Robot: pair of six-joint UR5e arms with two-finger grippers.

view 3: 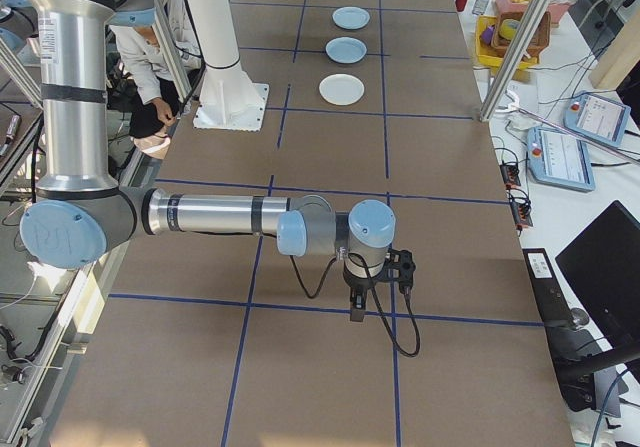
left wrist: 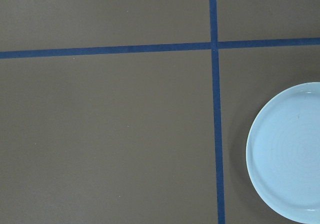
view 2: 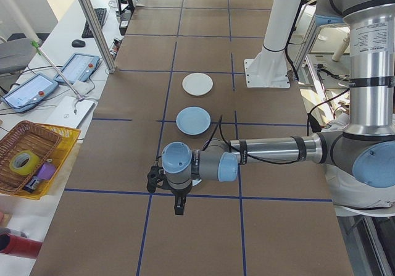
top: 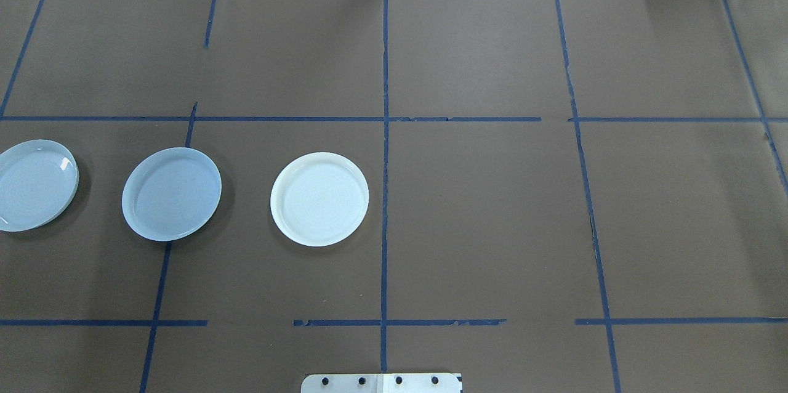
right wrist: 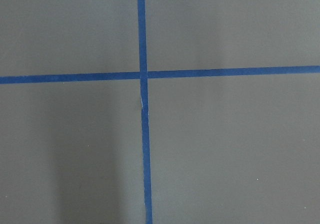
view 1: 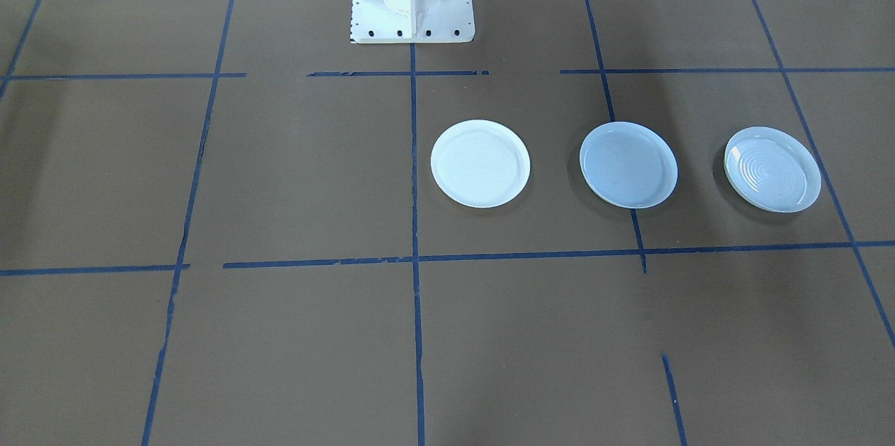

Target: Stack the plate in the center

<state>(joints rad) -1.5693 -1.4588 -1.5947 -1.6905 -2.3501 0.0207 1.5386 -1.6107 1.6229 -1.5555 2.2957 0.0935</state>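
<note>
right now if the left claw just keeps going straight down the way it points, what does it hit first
Most likely bare brown table paper. The left claw points straight down, and its wrist view shows paper and blue tape below, with the ridged plate off to one side. Depth is hard to judge.

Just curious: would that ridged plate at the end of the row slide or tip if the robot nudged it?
The ridged plate looks stiff and glossy, so it would probably slide flat on the paper-covered table. Its low rim makes tipping unlikely, though gripping could be slippery.
</note>
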